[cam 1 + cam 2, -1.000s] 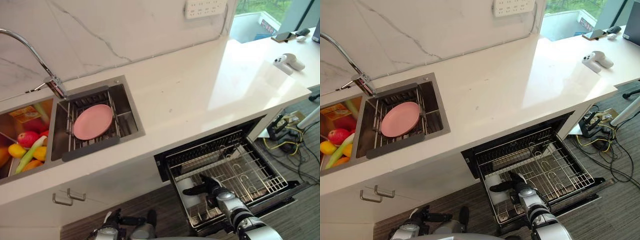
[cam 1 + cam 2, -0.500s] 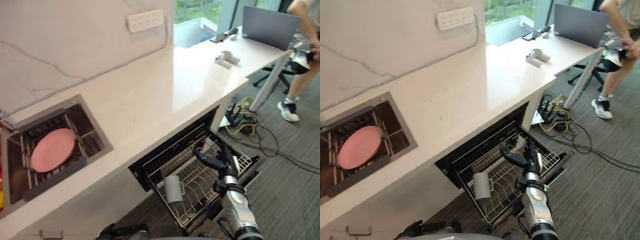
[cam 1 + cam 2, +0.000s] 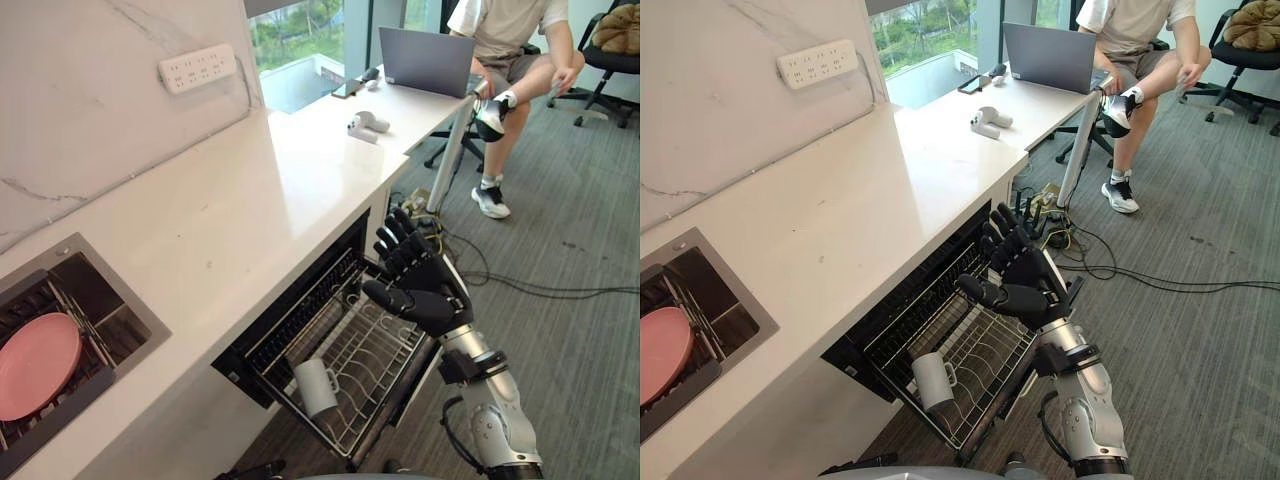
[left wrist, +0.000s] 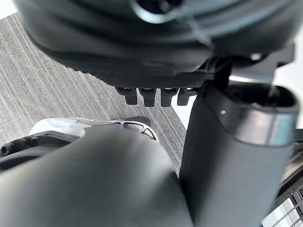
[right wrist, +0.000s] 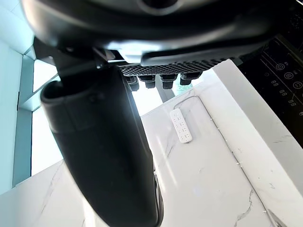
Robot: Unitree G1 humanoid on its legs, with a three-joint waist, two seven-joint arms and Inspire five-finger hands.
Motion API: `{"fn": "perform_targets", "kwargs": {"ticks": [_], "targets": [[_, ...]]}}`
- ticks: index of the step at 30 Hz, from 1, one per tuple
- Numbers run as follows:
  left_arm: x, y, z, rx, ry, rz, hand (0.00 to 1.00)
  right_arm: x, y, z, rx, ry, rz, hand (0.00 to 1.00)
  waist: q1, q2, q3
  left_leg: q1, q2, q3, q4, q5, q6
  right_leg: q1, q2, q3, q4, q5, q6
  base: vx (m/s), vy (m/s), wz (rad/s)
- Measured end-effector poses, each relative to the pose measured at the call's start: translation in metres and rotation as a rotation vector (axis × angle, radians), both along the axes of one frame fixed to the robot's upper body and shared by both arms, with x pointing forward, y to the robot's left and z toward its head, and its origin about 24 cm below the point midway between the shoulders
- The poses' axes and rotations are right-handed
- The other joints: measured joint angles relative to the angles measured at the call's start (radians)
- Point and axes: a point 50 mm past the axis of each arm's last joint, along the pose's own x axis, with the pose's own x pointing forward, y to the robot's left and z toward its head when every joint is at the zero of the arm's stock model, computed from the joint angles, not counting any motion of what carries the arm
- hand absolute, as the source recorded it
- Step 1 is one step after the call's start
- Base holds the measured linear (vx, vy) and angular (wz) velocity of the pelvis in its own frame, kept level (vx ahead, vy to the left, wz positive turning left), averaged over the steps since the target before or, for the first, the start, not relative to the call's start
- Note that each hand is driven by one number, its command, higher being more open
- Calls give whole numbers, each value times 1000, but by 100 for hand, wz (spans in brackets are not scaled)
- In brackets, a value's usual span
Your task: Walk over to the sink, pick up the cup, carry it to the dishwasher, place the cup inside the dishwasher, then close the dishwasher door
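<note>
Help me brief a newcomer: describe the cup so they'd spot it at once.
Below the long white counter, the dishwasher's wire rack is pulled out. The cup sits tilted at the rack's end nearer the sink: a pale grey mug with a handle, the rack's only item.

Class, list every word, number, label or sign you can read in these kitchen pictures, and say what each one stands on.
No text here can be read.
Dark control panel: small pale symbols, too small to read.
Power strip on the wall: no legible marking.
Laptop lid: plain grey, no mark to read.
Cup in the dishwasher rack: plain, no print seen.
</note>
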Motion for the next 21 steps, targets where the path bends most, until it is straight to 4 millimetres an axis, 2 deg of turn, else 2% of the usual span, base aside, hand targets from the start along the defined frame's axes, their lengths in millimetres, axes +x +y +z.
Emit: {"fn": "perform_targets", "kwargs": {"ticks": [4, 6, 8, 9, 11, 12, 13, 14, 15, 16, 17, 18, 19, 20, 21], "targets": [[-1, 0, 0, -22, -6, 58, 100, 1, 7, -3, 34, 38, -18, 100, 7, -2, 4, -19, -4, -49, 22, -11, 3, 0, -3, -10, 1, 1, 1, 5, 4, 9], [4, -1, 1, -36, -34, 100, 100, 4, 13, -5, 104, 82, -49, 100, 28, 2, 16, -80, 10, -103, 131, -57, 8, -9, -7, -25, 21, -10, 3, -8, 11, 23], [11, -2, 3, -43, -76, 135, 100, 9, 18, -5, 152, 113, -67, 100, 44, 12, 42, -129, 21, -152, 226, -83, 20, -30, -17, -31, 84, -44, 0, -68, 47, 26], [18, -3, 5, -52, -116, 165, 100, 17, 25, -4, 181, 144, -99, 100, 53, 21, 74, -165, 13, -224, 287, -87, 28, -46, -37, -45, 150, -75, 0, -111, 96, 37], [20, -8, 6, -71, -137, 190, 100, 26, 30, -3, 213, 179, -143, 100, 58, 37, 84, -192, -6, -291, 291, -86, 28, -86, -64, -65, 211, -118, 3, -117, 96, 49], [21, -16, 5, -71, -145, 198, 100, 36, 31, 1, 223, 200, -201, 100, 71, 73, 93, -210, -28, -339, 255, -85, 27, -120, -88, -91, 254, -134, 10, -114, 104, 63], [21, -20, 5, -69, -146, 204, 100, 41, 30, 4, 224, 204, -230, 100, 76, 93, 96, -222, -42, -343, 217, -92, 46, -137, -106, -109, 279, -139, 14, -98, 102, 71], [22, -22, 5, -70, -150, 208, 100, 45, 30, 6, 220, 203, -246, 100, 77, 99, 99, -239, -58, -339, 203, -97, 87, -155, -122, -124, 300, -142, 18, -66, 74, 82], [21, -23, 4, -75, -150, 211, 100, 44, 25, 9, 190, 195, -314, 100, 72, 106, 100, -257, -68, -276, 177, -120, 173, -176, -164, -157, 325, -138, 17, -16, 56, 101], [16, -22, 3, -80, -136, 223, 100, 44, 19, 10, 189, 196, -378, 100, 47, 94, 102, -240, -66, -173, 142, -142, 201, -181, -217, -187, 327, -126, 14, 22, 92, 104], [17, -20, 3, -82, -135, 223, 100, 46, 15, 13, 192, 188, -405, 100, 38, 89, 104, -258, -62, -148, 180, -130, 243, -190, -244, -199, 348, -129, 20, 54, 138, 77], [18, -18, 3, -93, -141, 209, 100, 51, -1, 21, 188, 173, -474, 100, 47, 112, 94, -288, -19, -141, 314, -37, 305, -241, -291, -203, 447, -152, 4, 36, 122, 46], [19, -17, 3, -98, -151, 204, 100, 54, -9, 26, 189, 157, -506, 100, 47, 117, 95, -300, -13, -143, 348, -12, 261, -261, -316, -205, 513, -167, 2, 12, 57, 54], [22, -18, 4, -111, -169, 190, 100, 58, -24, 35, 183, 128, -561, 100, 43, 102, 98, -302, -70, -137, 346, 36, 247, -292, -369, -196, 597, -208, 18, -52, -41, 84], [21, -13, 4, -102, -163, 170, 100, 62, -26, 44, 181, 97, -580, 100, 26, 56, 90, -286, -128, -210, 254, 76, 219, -299, -403, -198, 583, -232, 14, -43, -72, 93]]}}
